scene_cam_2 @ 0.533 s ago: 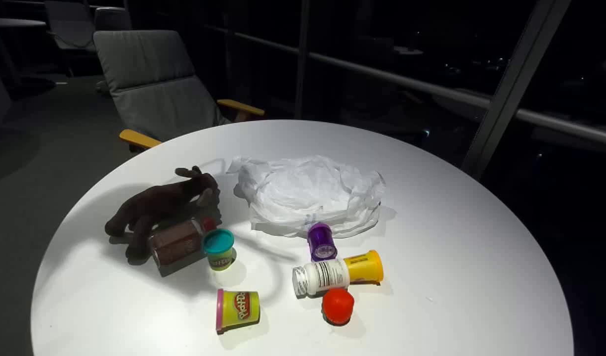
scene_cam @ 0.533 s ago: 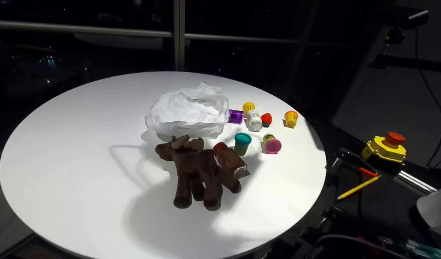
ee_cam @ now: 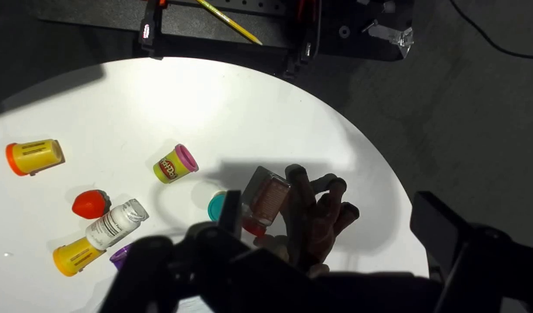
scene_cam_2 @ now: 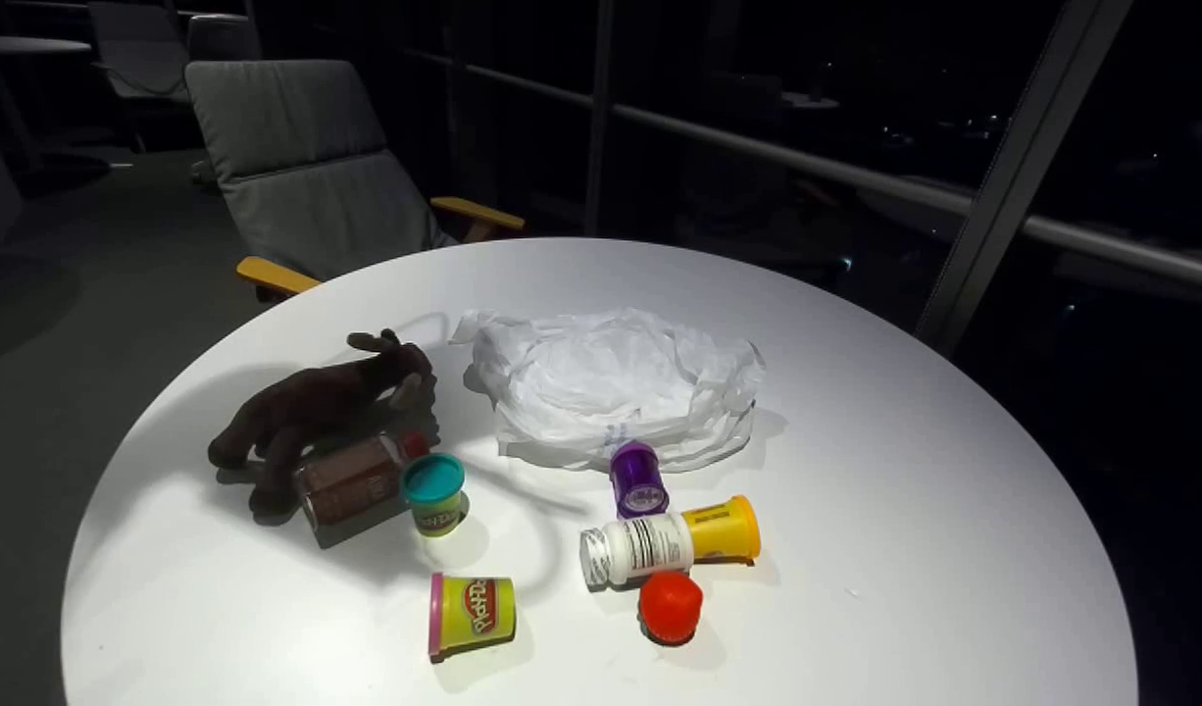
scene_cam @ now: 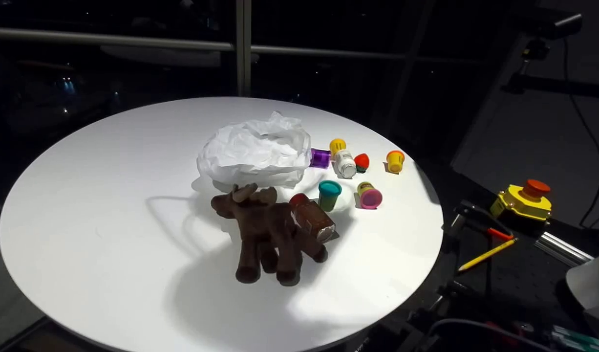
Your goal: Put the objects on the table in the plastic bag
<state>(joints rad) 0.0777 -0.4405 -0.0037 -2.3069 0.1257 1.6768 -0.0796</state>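
Open and holding nothing, my gripper [ee_cam: 331, 217] spans the brown plush animal [ee_cam: 321, 234] from above in the wrist view; neither exterior view includes it. Against the plush lies a clear, red-capped bottle [scene_cam: 315, 222], beside a teal-lidded tub [scene_cam_2: 434, 495]. A pink-lidded tub [scene_cam_2: 475, 610] rests on its side. Close to the crumpled white plastic bag [scene_cam_2: 611, 382] is a purple container [scene_cam_2: 638, 480], then a white bottle [scene_cam_2: 645, 547], a yellow tub [scene_cam_2: 728, 529] and a red strawberry [scene_cam_2: 671, 606]. An orange-lidded yellow tub [scene_cam: 395, 161] sits apart. All are on the white table [scene_cam: 99, 220].
Beside the table edge is a dark bench with a yellow and red button box [scene_cam: 524, 200], a pencil [scene_cam: 487, 255] and clamps. A grey armchair [scene_cam_2: 297, 167] stands behind the table in an exterior view. Dark windows border the scene.
The arm's shadow on the table has shifted very slightly. The objects and the bag lie where they were.
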